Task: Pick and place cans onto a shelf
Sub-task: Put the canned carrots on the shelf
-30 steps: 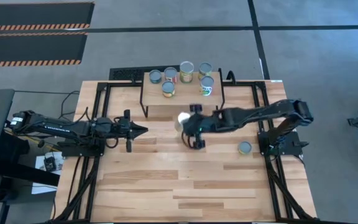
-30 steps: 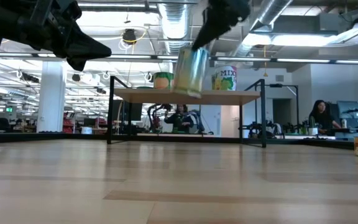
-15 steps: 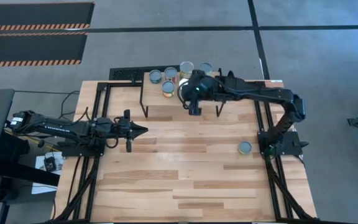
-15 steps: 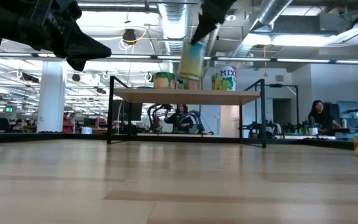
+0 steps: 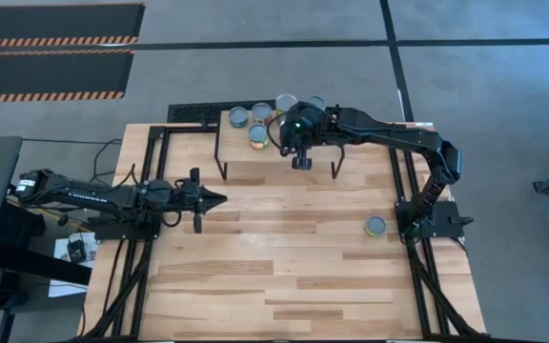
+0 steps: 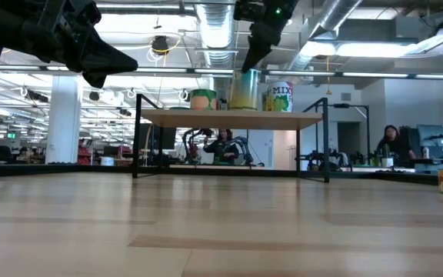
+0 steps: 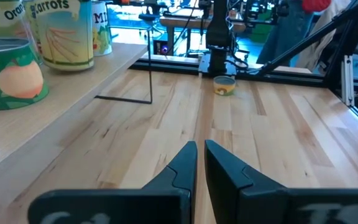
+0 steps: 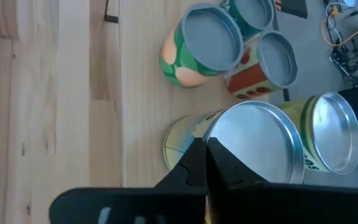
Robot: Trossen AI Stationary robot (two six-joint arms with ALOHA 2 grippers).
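My right gripper (image 5: pixel 292 133) is over the shelf (image 5: pixel 236 152), shut on a yellow-labelled can with a silvery top (image 8: pixel 253 143). In the low view this can (image 6: pixel 244 90) stands upright with its base level with the shelf board (image 6: pixel 206 117). Several other cans stand on the shelf, among them a green one (image 8: pixel 197 46) and a red one (image 8: pixel 263 68). One more can (image 5: pixel 376 226) stands on the tabletop near the right arm's base. My left gripper (image 5: pixel 219 199) hovers over the table's left half, shut and empty. My right gripper holds the can at its top rim (image 8: pixel 219 134), pinched between the two fingers, which hide the exact place of contact. The fingers slant down onto it from above (image 6: pixel 251 58). The can is upright, its base at the shelf board; whether it rests there I cannot tell.
The shelf's thin black legs (image 5: pixel 222 170) stand on the far middle of the tabletop. Black frame rails (image 5: pixel 146 181) run along the table's left and right sides. Bare wood (image 5: pixel 284 267) spreads over the near half.
My right gripper has carried the can from above the table's middle toward the far edge, over the shelf, and then down to the shelf board among the other cans. The can hung tilted below the fingers then. It stands upright now.
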